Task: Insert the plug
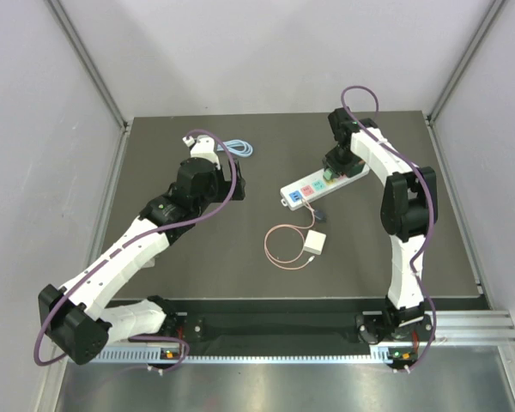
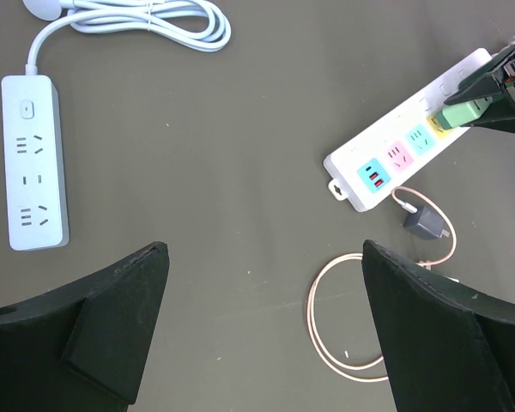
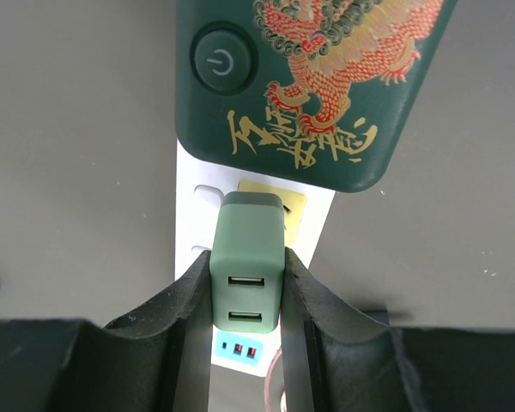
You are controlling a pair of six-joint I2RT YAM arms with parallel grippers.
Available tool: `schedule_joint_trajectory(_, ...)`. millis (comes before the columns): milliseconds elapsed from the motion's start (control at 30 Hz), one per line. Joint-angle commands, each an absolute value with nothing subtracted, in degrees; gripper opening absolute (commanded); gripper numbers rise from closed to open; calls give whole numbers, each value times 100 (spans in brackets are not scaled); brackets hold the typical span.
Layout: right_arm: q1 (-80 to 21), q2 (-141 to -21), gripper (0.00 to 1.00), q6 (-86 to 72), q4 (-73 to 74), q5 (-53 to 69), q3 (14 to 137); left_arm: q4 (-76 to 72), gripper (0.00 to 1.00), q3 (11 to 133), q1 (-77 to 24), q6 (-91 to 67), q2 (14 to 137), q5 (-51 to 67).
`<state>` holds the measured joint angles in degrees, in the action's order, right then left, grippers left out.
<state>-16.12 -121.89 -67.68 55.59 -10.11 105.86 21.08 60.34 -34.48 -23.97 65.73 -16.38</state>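
Note:
My right gripper (image 3: pixel 247 296) is shut on a green two-port USB charger plug (image 3: pixel 246 262), held over the yellow socket (image 3: pixel 292 206) of a white power strip (image 1: pixel 319 186) with coloured sockets. The plug (image 2: pixel 465 112) and the strip (image 2: pixel 403 154) also show in the left wrist view. Whether the prongs are inside the socket is hidden. My left gripper (image 2: pixel 266 326) is open and empty above bare mat, left of the strip. In the top view the right gripper (image 1: pixel 333 168) sits over the strip's right half and the left gripper (image 1: pixel 232 180) is at centre left.
A dark green power bank with a dragon print (image 3: pixel 318 77) lies on the strip's far end. A second white strip (image 2: pixel 34 163) with coiled cable (image 2: pixel 146 21) lies far left. A grey plug (image 2: pixel 425 223) with pink cable (image 2: pixel 343 318) and a white adapter (image 1: pixel 316 245) lie near the strip.

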Motion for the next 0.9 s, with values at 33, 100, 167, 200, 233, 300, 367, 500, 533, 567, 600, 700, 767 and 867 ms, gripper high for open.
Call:
schedule_joint_trajectory(33,-1731,-12629,0,-7005,5713,-1213,10600,1986,98,6003,-3437,-2329,6416,-1758)
schedule_joint_trajectory(100,-1749,-12691,0,-7014,5722,-1204,10661,1986,98,6012,-3437,-2329,6407,-1767)
schedule_joint_trajectory(167,-1731,-12840,0,-6979,5774,-1187,10740,2004,99,6012,-3437,-2320,6407,-1802)
schedule_joint_trajectory(200,-1740,-12884,0,-6970,5783,-1187,10784,2004,99,6003,-3437,-2320,6390,-1828)
schedule_joint_trajectory(233,-1740,-12946,0,-6961,5792,-1160,10793,2004,99,5994,-3445,-2320,6381,-1837)
schedule_joint_trajectory(300,-1749,-12999,0,-6908,5748,-1125,10784,2013,98,6003,-3437,-2312,6372,-1889)
schedule_joint_trajectory(367,-1740,-13060,0,-6908,5731,-1125,10749,2021,99,6003,-3445,-2303,6363,-1925)
schedule_joint_trajectory(500,-1740,-13210,0,-6856,5651,-1046,10757,2030,98,6003,-3437,-2294,6372,-1951)
schedule_joint_trajectory(533,-1740,-13288,0,-6855,5651,-1020,10775,2039,99,6012,-3445,-2285,6372,-1951)
schedule_joint_trajectory(567,-1749,-13315,0,-6847,5651,-993,10775,2039,99,6020,-3437,-2285,6381,-1951)
schedule_joint_trajectory(600,-1758,-13342,0,-6855,5651,-993,10767,2039,99,6029,-3445,-2285,6381,-1969)
schedule_joint_trajectory(700,-1767,-13412,0,-6882,5669,-1037,10714,2057,98,6038,-3437,-2285,6390,-1986)
schedule_joint_trajectory(767,-1767,-13447,0,-6908,5643,-1046,10679,2057,98,6029,-3437,-2285,6407,-2004)
schedule_joint_trajectory(867,-1784,-13517,0,-6917,5581,-1011,10600,2083,99,6056,-3437,-2285,6434,-1978)
